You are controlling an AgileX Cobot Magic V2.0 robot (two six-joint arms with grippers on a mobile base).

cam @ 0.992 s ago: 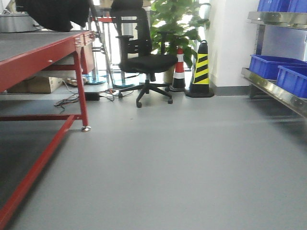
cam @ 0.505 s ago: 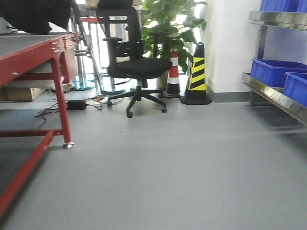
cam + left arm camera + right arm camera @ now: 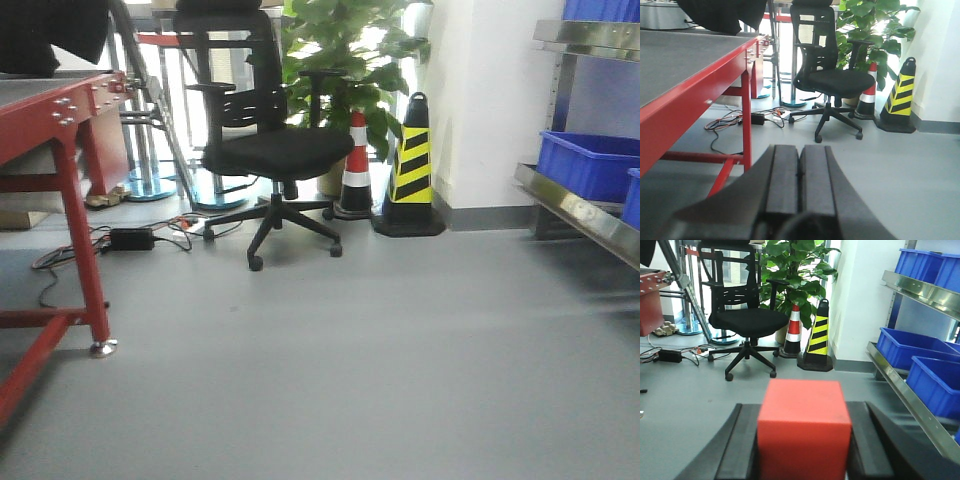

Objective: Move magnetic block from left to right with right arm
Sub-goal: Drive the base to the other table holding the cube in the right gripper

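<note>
The magnetic block (image 3: 804,427), a plain red cube, fills the lower middle of the right wrist view. My right gripper (image 3: 802,412) is shut on it, one black finger (image 3: 742,440) pressed on each side. In the left wrist view my left gripper (image 3: 799,150) is shut, its two black pads (image 3: 783,175) pressed together with nothing between them. Neither gripper shows in the front view.
A red-framed workbench (image 3: 60,120) stands at left, its top (image 3: 675,60) grey. A black office chair (image 3: 265,150), a potted plant (image 3: 345,60), a red-white cone (image 3: 355,165) and a yellow-black cone (image 3: 410,165) stand ahead. Blue bins (image 3: 912,347) sit on steel shelving (image 3: 580,210) at right. Cables (image 3: 120,240) lie on the grey floor.
The front view has moved forward: workbench and, slightly, chair have slid left in the frame and the chair looks nearer.
</note>
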